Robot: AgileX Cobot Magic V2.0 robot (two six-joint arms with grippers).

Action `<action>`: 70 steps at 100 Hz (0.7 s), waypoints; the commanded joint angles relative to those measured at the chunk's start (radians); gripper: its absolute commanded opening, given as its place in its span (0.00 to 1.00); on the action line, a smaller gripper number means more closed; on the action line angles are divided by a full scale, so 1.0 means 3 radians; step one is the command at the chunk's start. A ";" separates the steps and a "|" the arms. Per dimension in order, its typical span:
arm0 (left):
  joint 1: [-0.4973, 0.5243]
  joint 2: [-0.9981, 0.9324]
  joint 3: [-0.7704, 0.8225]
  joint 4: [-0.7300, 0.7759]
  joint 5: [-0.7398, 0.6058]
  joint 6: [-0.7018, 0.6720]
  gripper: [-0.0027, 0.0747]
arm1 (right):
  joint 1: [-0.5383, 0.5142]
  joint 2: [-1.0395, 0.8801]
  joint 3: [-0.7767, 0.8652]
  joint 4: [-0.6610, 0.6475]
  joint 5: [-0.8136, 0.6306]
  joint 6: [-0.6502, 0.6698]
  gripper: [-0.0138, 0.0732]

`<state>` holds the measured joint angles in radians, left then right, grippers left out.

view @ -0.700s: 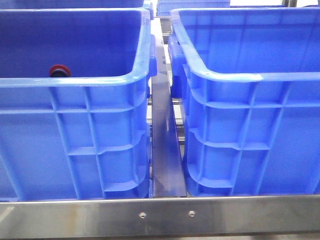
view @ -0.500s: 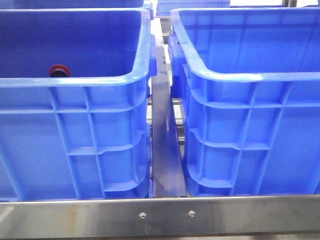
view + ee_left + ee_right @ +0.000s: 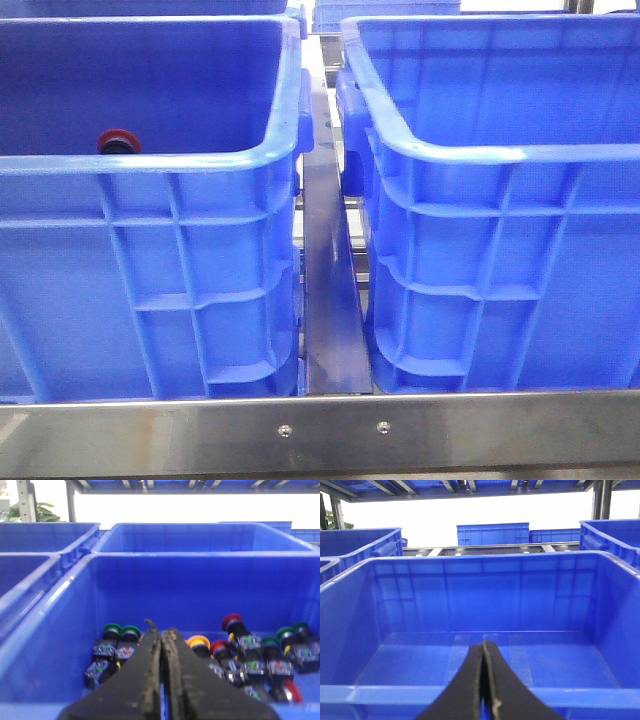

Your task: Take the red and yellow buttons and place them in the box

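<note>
Buttons lying ahead of and below the left gripper (image 3: 161, 632).
Its jaws are pressing together, empty, facing the yellow button (image 3: 198, 642) and red button (image 3: 231, 621); right gripper (image 3: 483, 656), likewise pinched empty, is facing the bare box (image 3: 470, 695).

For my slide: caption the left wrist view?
Closed left gripper above blue crate of mixed push buttons.

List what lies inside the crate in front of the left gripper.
The crate holds push buttons with green, red and yellow caps, lying scattered on its floor. The shut left gripper hides the middle of the floor, so a full count is not possible.
</note>
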<state>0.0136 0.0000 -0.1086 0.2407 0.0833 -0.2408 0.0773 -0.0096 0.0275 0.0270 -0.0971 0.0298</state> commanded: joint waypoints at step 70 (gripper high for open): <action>0.0007 0.2536 -0.2699 -0.0148 0.1942 0.0078 0.01 | -0.0008 -0.0089 -0.0040 -0.0029 -0.0270 0.0001 0.08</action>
<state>0.0136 0.7143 -0.8678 0.1989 0.7174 -0.2192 0.0773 -0.0096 0.0275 0.0270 -0.0971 0.0298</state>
